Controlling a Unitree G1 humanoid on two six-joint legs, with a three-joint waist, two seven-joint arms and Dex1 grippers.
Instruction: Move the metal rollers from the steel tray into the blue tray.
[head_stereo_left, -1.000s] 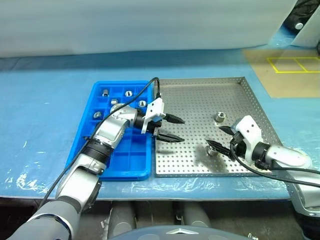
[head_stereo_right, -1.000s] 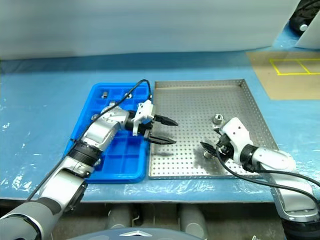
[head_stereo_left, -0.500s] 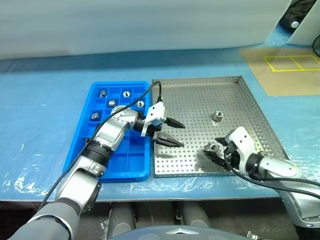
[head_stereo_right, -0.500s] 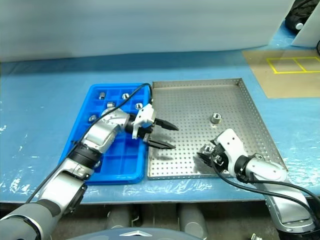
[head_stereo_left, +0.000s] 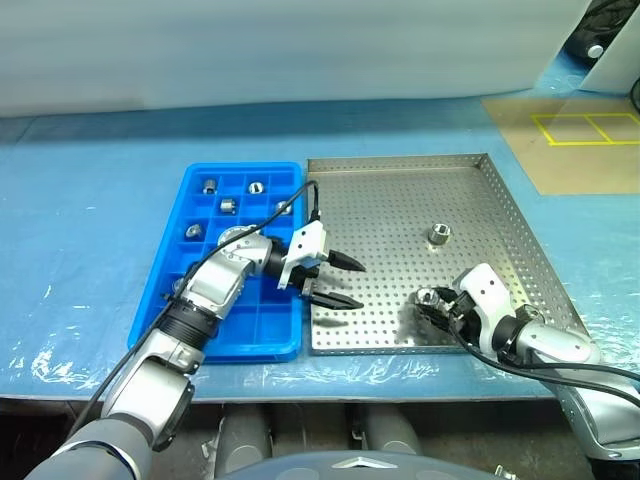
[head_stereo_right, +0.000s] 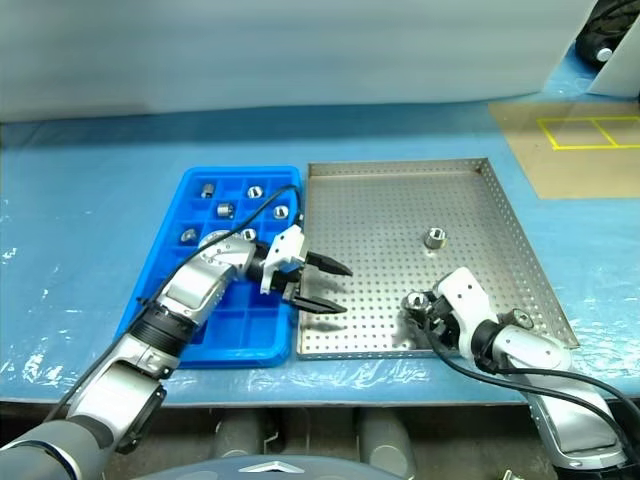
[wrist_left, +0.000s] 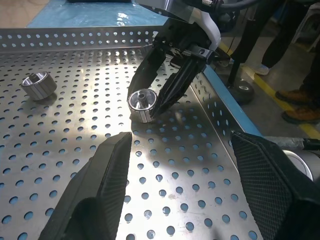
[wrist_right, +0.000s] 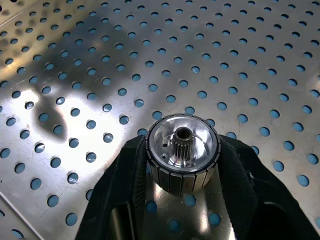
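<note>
Looks like a factory or workshop floor; blue film-covered bench (head_stereo_left: 90, 240) with a perforated steel tray (head_stereo_left: 400, 200) and blue tray (head_stereo_left: 255, 335), yellow floor-marking tape (head_stereo_left: 585, 127) at 2 o'clock, grey sheeting (head_stereo_left: 280, 45) behind at 12

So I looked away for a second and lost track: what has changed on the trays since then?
The right gripper came down and shut on a metal roller at the near end of the steel tray. The left gripper stays open and empty by the blue tray. The other roller and those in the blue tray haven't moved.
</note>
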